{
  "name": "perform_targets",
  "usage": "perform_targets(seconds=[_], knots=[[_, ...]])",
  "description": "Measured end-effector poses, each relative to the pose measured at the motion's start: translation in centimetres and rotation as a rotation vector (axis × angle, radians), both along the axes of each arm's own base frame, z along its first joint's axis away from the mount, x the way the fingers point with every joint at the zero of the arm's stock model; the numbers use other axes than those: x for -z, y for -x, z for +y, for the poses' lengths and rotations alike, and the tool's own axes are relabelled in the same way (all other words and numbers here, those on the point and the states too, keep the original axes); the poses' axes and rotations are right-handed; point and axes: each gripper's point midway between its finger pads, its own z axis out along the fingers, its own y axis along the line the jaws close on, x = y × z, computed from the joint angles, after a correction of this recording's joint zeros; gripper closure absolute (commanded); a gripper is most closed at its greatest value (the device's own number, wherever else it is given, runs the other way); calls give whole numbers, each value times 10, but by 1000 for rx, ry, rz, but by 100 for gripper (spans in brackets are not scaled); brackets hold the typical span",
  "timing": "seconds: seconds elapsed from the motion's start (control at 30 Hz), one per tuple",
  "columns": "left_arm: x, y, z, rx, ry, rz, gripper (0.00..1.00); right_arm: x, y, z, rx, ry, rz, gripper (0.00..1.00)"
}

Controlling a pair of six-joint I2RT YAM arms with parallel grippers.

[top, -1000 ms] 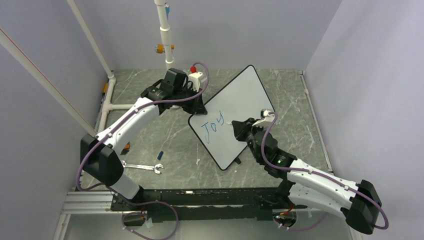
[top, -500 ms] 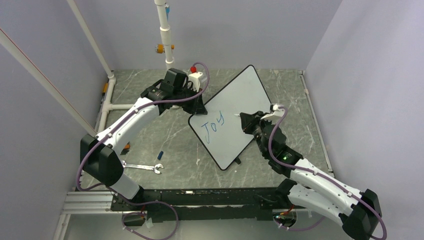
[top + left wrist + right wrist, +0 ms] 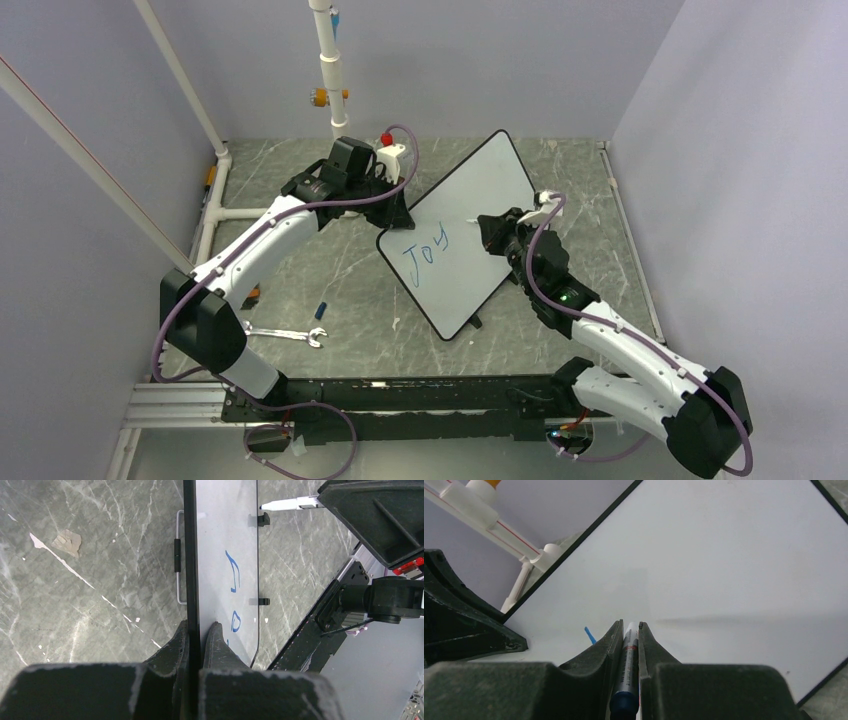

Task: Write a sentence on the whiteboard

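Logged whiteboard tilted mid-table, nearer far edge. Read only "Joy" of sentence. Found left gripper clamped on board's rim, right gripper pinched around marker. Cannot tell whether marker tip touches board; barrel mostly hidden between fingers. Lost part of lettering behind left gripper in wrist view.
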Motion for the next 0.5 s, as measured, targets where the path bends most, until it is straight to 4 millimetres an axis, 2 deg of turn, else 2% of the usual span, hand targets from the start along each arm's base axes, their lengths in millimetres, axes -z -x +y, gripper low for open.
perform_targets(seconds=[0.5], knots=[[0,0,0,0,-1,-2,100,-6,-11,28,-101,-15,-20,100]])
